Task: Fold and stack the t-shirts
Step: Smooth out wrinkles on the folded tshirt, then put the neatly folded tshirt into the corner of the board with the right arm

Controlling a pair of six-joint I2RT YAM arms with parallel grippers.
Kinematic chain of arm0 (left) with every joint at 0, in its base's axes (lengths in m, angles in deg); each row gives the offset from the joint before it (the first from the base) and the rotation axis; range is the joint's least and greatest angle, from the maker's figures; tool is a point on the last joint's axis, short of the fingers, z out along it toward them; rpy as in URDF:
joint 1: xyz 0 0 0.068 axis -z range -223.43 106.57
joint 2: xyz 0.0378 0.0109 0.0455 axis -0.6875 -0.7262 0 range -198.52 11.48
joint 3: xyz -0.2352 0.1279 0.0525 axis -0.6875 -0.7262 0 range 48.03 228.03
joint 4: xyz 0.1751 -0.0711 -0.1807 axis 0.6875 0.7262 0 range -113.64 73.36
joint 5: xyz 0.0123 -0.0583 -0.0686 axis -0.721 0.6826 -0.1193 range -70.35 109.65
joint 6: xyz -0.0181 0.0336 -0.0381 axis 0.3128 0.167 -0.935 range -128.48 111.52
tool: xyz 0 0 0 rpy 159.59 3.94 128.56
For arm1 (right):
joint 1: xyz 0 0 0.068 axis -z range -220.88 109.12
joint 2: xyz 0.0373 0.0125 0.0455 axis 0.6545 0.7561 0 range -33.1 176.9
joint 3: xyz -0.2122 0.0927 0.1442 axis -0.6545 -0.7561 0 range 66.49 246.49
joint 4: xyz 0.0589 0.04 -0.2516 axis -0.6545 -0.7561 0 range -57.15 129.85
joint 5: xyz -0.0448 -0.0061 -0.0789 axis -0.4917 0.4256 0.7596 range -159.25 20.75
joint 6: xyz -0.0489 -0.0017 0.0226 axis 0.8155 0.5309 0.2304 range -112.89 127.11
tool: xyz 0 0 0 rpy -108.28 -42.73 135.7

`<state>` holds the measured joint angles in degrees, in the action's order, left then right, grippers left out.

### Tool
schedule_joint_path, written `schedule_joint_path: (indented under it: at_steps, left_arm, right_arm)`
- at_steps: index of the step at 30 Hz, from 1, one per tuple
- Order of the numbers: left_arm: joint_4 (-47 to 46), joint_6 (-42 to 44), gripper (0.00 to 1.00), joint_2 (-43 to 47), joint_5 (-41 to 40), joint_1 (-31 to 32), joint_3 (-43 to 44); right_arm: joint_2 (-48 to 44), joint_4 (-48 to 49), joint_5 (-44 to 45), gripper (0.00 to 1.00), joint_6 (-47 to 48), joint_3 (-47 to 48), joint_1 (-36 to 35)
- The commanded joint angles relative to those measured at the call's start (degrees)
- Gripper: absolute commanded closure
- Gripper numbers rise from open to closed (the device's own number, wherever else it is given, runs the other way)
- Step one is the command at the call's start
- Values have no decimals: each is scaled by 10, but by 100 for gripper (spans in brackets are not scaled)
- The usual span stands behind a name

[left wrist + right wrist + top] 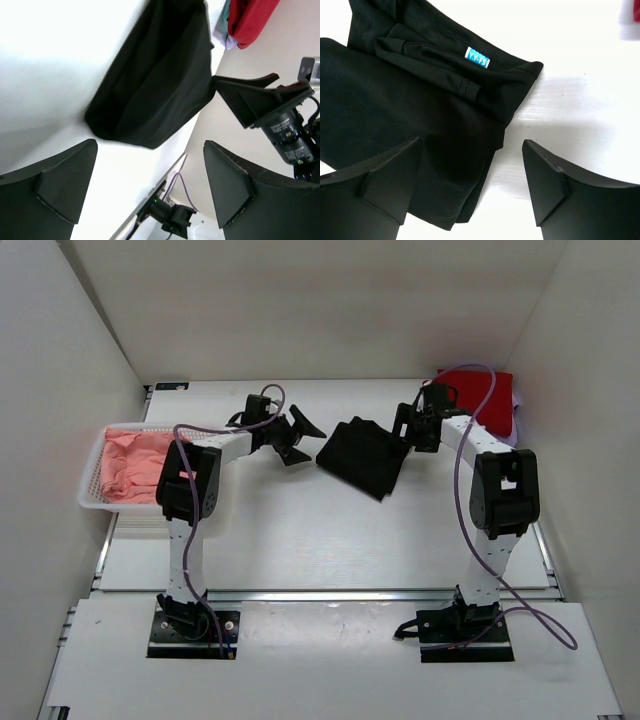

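Observation:
A folded black t-shirt (362,455) lies on the table between my two grippers; it also shows in the left wrist view (155,85) and the right wrist view (405,110), with a blue neck label (477,59). My left gripper (298,433) is open and empty, just left of the shirt. My right gripper (410,430) is open and empty, over the shirt's right edge. A red t-shirt (478,395) lies folded at the back right on pale cloth (517,405), and shows in the left wrist view (250,20). Salmon-pink t-shirts (135,465) lie in the basket.
A white mesh basket (92,480) stands at the table's left edge. White walls close in the table on the left, back and right. Purple cables run along both arms.

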<state>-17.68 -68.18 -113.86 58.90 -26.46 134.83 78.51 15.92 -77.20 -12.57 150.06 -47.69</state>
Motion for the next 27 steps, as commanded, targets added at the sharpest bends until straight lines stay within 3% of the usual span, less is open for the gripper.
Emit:
schedule_joint_path:
  at_steps: [1, 8, 9, 12, 16, 17, 18, 19, 20, 21, 27]
  left_arm:
    - [-36, 1, 1, 77, 7, -5, -43]
    - [-46, -6, 2, 136, 7, -12, -99]
    - [-44, -9, 1, 142, 9, -8, -100]
    - [-46, -15, 1, 163, 14, -10, -116]
    - [-45, -16, 1, 202, 25, -2, -150]
    - [-39, -14, 1, 206, 23, -2, -165]
    - [-34, -10, 2, 216, 23, -3, -173]
    - [-28, -2, 1, 229, 22, -4, -178]
    - [-20, 0, 2, 237, 23, -6, -188]
    - [-17, 2, 1, 240, 24, -9, -196]
    - [17, 21, 2, 265, 18, -7, -197]
  right_arm:
    - [15, -10, 18, 22, -23, 9, -12]
    - [48, -22, 29, 19, -78, 16, -51]
    - [48, -17, 29, 2, -89, 9, -56]
    - [75, -35, 37, 1, -116, 14, -62]
    - [141, -106, 70, 6, -127, 115, -61]
    - [167, -134, 73, 13, -126, 150, -64]
    - [189, -164, 78, 28, -127, 164, -63]
    - [210, -179, 78, 58, -121, 199, -65]
    - [218, -205, 99, 72, -113, 215, -67]
    - [225, -215, 112, 99, -106, 235, -67]
    - [177, -205, 179, 100, 15, 263, -73]
